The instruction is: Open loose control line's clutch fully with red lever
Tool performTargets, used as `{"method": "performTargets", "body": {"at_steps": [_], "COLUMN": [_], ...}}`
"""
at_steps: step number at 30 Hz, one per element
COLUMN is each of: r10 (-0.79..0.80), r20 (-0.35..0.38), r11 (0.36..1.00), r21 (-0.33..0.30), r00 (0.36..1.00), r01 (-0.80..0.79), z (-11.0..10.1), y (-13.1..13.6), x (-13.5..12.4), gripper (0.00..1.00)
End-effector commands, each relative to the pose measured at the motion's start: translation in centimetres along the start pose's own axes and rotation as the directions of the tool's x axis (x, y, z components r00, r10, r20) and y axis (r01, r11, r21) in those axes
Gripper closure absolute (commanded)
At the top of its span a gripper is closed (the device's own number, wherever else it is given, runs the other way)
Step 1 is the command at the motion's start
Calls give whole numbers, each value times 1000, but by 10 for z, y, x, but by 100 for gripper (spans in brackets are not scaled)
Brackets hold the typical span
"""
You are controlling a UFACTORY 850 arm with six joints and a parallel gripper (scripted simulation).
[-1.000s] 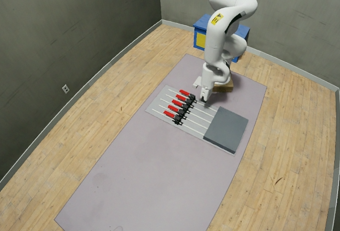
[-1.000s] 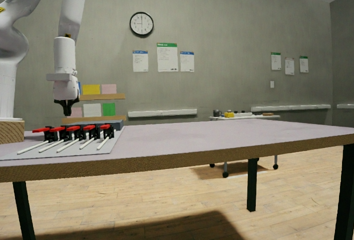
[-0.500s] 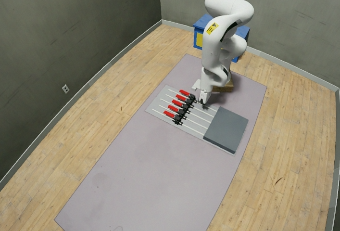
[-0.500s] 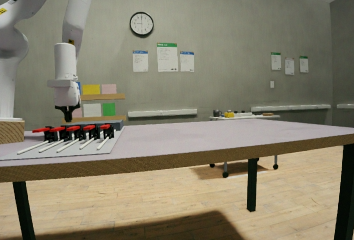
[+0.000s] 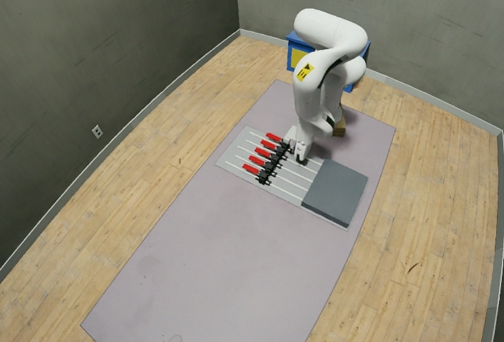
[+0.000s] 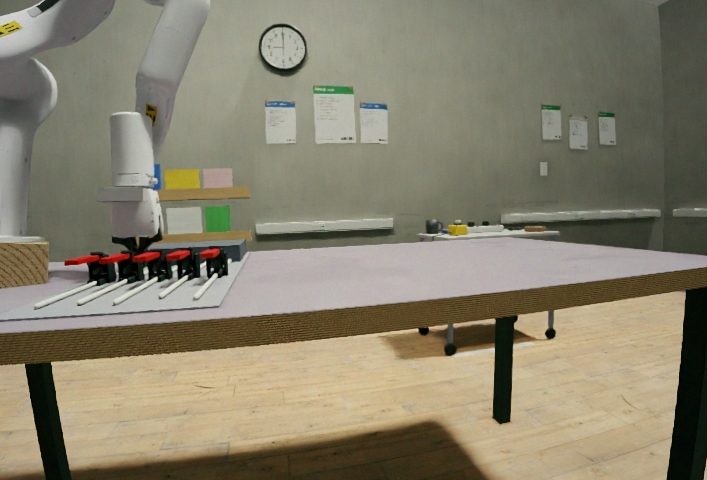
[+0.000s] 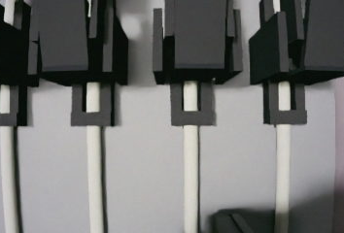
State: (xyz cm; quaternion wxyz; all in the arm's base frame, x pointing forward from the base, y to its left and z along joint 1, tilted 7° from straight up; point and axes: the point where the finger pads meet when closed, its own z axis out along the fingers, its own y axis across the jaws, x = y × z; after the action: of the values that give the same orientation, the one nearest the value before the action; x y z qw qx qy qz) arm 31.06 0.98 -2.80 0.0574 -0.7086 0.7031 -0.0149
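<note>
Five white control lines (image 5: 292, 174) (image 6: 65, 294) (image 7: 190, 170) lie side by side on a light grey baseplate (image 5: 229, 158) (image 6: 138, 305). Each runs through a black clutch (image 5: 275, 157) (image 7: 199, 39) with a red lever (image 5: 262, 152) (image 6: 146, 256) and into the grey console (image 5: 335, 191) (image 6: 206, 244). All levers lie flat. My gripper (image 5: 301, 160) (image 6: 136, 244) (image 7: 238, 224) is shut and empty. It hangs low over the lines nearest the robot base, between the clutches and the console. In the wrist view its tip sits just left of the rightmost line (image 7: 283, 165). I cannot tell whether it touches that line.
The baseplate lies on a mauve mat (image 5: 219, 249) (image 6: 422, 266) covering the table. The arm stands on a wooden block (image 5: 338, 130) (image 6: 2, 263) just behind the plate. A blue box (image 5: 296, 50) stands on the floor behind the table.
</note>
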Motion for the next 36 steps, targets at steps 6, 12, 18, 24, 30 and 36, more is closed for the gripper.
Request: {"method": "performTargets", "body": {"at_steps": [6, 12, 18, 24, 30, 36], "r10": [0, 0, 0, 0, 0, 0], "r20": [-1, -1, -1, -1, -1, -1], "r11": [1000, 1000, 1000, 1000, 1000, 1000], "r21": [1, 1, 1, 1, 1, 1], "r00": [1000, 1000, 1000, 1000, 1000, 1000], "r01": [0, 0, 0, 0, 0, 0], "z": [8, 8, 8, 8, 8, 8], "y": [-1, -1, -3, -7, -10, -17], "x": [0, 0, 0, 0, 0, 0], "gripper": [100, 100, 100, 100, 100, 100]}}
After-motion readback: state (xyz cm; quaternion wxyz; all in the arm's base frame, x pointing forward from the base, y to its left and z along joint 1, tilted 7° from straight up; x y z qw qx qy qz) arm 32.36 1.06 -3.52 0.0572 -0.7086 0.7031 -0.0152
